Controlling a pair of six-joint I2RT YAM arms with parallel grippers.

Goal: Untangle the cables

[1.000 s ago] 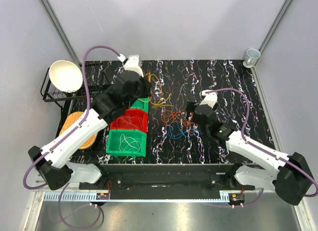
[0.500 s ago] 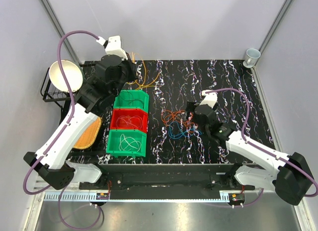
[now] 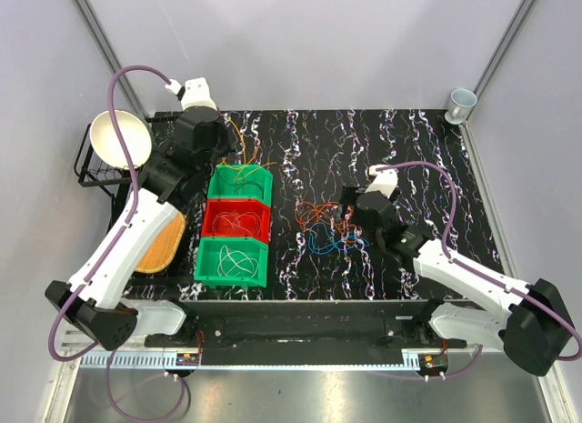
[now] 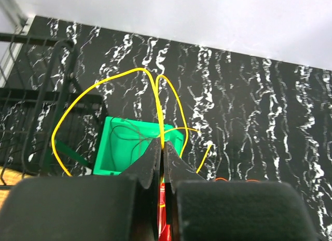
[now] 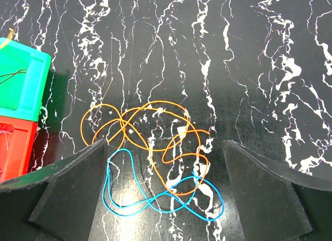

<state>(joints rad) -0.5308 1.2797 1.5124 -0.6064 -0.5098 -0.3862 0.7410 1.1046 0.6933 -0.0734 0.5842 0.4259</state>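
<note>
Though tangled, thin orange-blue cables (image 5: pixel 150 147)

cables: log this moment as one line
left gripper: shut on yellow cable, over far green bin | right gripper: open, above overlapping orange cable and blue cable

cable tangle (image 3: pixel 326 225) on table (image 3: pixel 427 159), right of bin row (image 3: pixel 230 277)

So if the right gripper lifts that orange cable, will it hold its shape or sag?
Probably sag: the orange cable lies in loose, irregular loops flat on the table. It looks thin, so likely very light. It crosses the blue cable in several places, so lifting may drag that one along.
</note>
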